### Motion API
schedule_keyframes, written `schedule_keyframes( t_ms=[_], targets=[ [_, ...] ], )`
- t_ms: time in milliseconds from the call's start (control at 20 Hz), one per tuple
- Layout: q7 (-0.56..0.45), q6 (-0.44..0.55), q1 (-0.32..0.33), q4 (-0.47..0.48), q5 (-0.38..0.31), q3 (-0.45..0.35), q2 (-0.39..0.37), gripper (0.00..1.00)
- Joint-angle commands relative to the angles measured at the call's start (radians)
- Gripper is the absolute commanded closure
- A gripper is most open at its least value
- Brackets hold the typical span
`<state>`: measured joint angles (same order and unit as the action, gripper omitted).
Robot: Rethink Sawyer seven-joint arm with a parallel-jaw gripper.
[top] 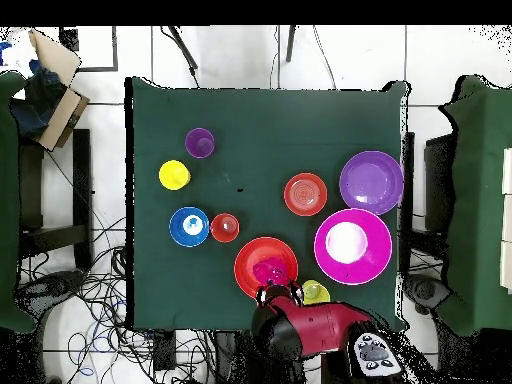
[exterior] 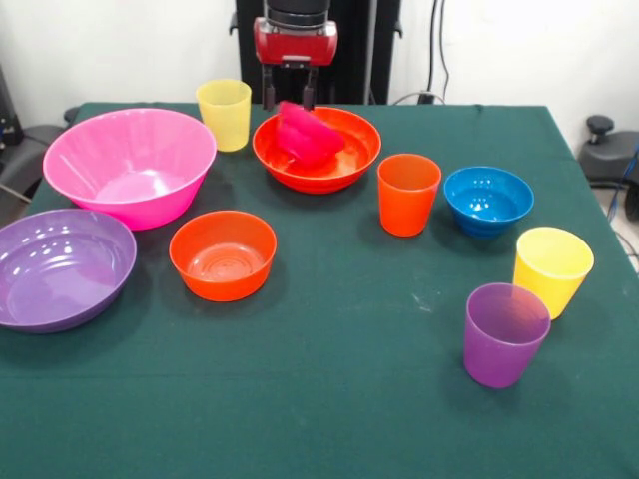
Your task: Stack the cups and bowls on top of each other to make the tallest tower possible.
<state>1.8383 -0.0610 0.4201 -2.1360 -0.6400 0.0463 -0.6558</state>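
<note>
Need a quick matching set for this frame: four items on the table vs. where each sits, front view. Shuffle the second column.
Things:
1. magenta bowl
2. blue bowl
3. purple cup
4. small orange bowl

Places:
A. just right of the orange cup
B. tilted inside the wide orange bowl
C. in front of the big pink bowl
D. nearest the camera, beside a yellow cup

Pairs: 1-B, 2-A, 3-D, 4-C
</note>
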Motion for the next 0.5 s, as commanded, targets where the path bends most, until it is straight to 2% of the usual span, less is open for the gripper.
schedule_keyframes(
  t_ms=[50, 200, 500],
  targets=[
    [0.079, -0.001, -0.016, -0.011, -0.036, -0.058, 0.011, 0.0],
    [0.085, -0.015, -0.016, -0.018, -0.039, -0.046, 0.017, 0.0],
    [0.07, 0.019, 0.0, -0.024, -0.035, -0.075, -0.014, 0.0]
  ],
)
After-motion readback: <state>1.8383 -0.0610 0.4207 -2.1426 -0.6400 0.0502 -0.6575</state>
